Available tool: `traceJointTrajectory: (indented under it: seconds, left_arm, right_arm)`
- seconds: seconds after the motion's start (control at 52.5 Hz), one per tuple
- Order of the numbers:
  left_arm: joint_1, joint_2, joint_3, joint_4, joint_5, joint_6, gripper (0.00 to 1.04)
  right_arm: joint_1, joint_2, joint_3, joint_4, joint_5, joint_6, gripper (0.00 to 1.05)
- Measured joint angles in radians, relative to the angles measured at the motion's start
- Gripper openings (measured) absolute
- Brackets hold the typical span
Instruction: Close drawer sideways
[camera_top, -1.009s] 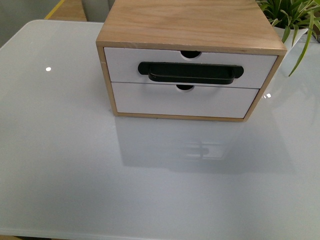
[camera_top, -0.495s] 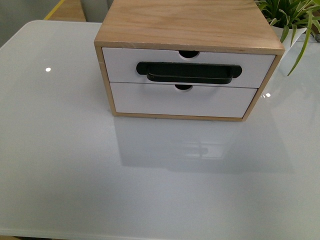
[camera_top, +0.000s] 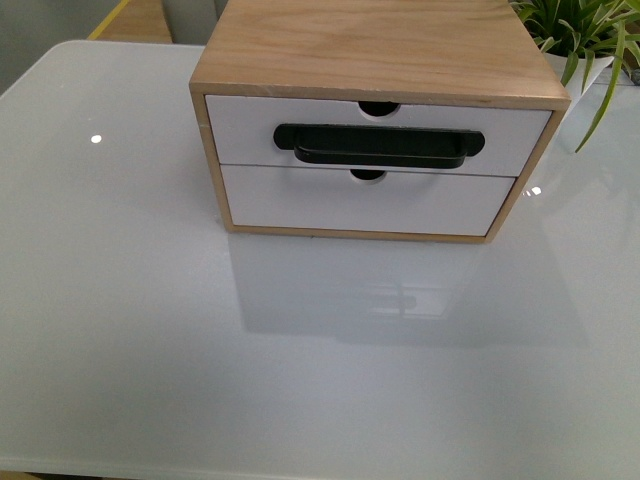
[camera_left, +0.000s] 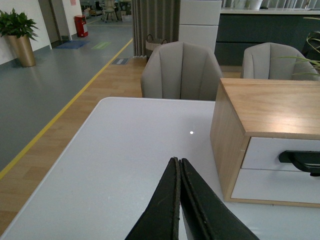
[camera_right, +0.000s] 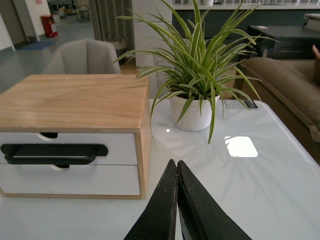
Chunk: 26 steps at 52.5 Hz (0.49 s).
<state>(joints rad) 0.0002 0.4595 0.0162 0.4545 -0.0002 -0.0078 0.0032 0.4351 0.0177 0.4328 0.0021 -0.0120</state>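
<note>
Glossy white table (camera_top: 120, 330), office lounge behind it, grey chairs (camera_left: 181, 70) past the far edge. A wooden cabinet (camera_top: 380, 45) sits toward the back of the table, and a potted plant (camera_top: 585, 40) is close to its right rear corner.

Drawer (camera_top: 250, 125): upper of two, with a white front, a black bar handle (camera_top: 380, 145) and a half-round notch (camera_top: 378, 108) in the top edge. In the front view its face lies level with the cabinet frame and with the lower drawer (camera_top: 300, 205). No wood side shows and no gap is visible. The right wrist view agrees, with the panel even with the frame edge.

Left gripper (camera_left: 177, 162): fingers pressed together, nothing between them, over bare table off the cabinet's left side, well apart from it.
Right gripper (camera_right: 176, 164): fingers likewise together and empty, over the table off the cabinet's right front corner, not touching.
Neither arm appears in the front view.

Judgement: the drawer reads as fully seated, so the step in hand is checking the seat and keeping clear.

If any slack remains:
- Use the flat of the closed fingers on the white panel, not the handle.
- Press near the panel's middle, straight along the drawer's travel. An off-centre push could skew it in its runners.
- Go slowly and lightly. The cabinet stands loose on a slick top and would probably slide back before the drawer moves.
- With the right arm, mind the plant's hanging leaves.
- Stop once the panel meets the frame.
</note>
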Motion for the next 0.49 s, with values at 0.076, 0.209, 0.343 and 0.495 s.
traceJointTrajectory:
  seconds: [0.076,0.209,0.343,0.495]
  left_arm:
    - [0.000,-0.042,0.000,-0.039,0.000,0.000,0.02]
    - [0.000,-0.109,0.000,-0.105,0.000,0.000,0.02]
    - [0.000,-0.161,0.000,-0.155,0.000,0.000,0.02]
    - [0.000,-0.210,0.000,-0.204,0.000,0.000,0.02]
  right_arm:
    - [0.000,-0.037,0.000,-0.038,0.000,0.000,0.02]
    - [0.000,-0.104,0.000,-0.101,0.000,0.000,0.02]
    - [0.000,-0.152,0.000,-0.149,0.000,0.001,0.02]
    - [0.000,-0.199,0.000,-0.196,0.000,0.001,0.02]
